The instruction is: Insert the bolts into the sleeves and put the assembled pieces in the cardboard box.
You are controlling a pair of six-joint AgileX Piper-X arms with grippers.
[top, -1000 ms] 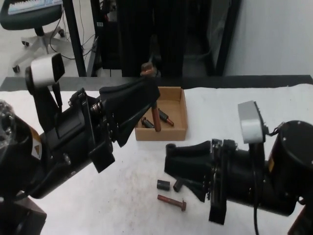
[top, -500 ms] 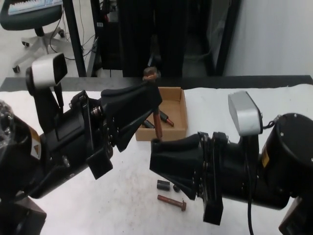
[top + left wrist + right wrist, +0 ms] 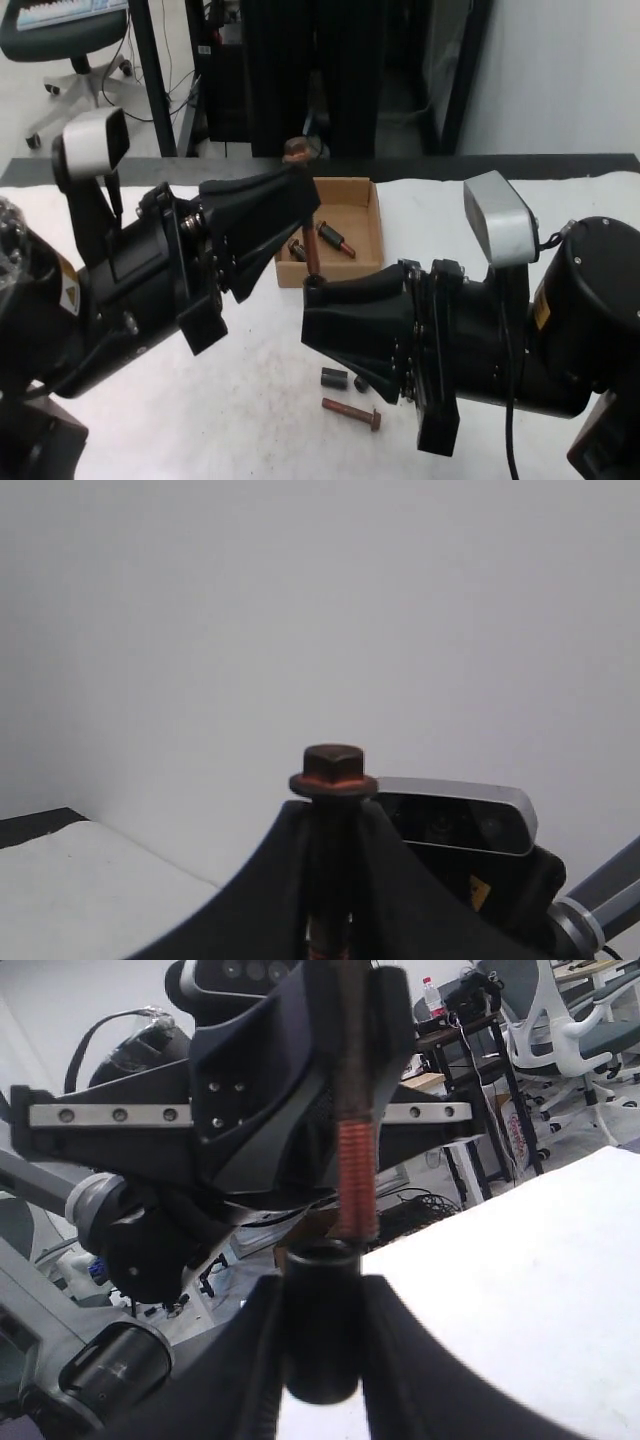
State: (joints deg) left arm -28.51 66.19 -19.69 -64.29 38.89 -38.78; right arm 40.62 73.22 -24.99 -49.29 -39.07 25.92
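Our left end effector [image 3: 332, 825] is squeezing the bolt [image 3: 333, 770] with its head up, so the thread is pointing down. Our right end effector [image 3: 322, 1298] is gripping the sleeve [image 3: 320, 1345] with its hole up, right under the bolt's tip, so the two are lining up to join. Both are hanging just on the near side of the cardboard box [image 3: 372, 215].
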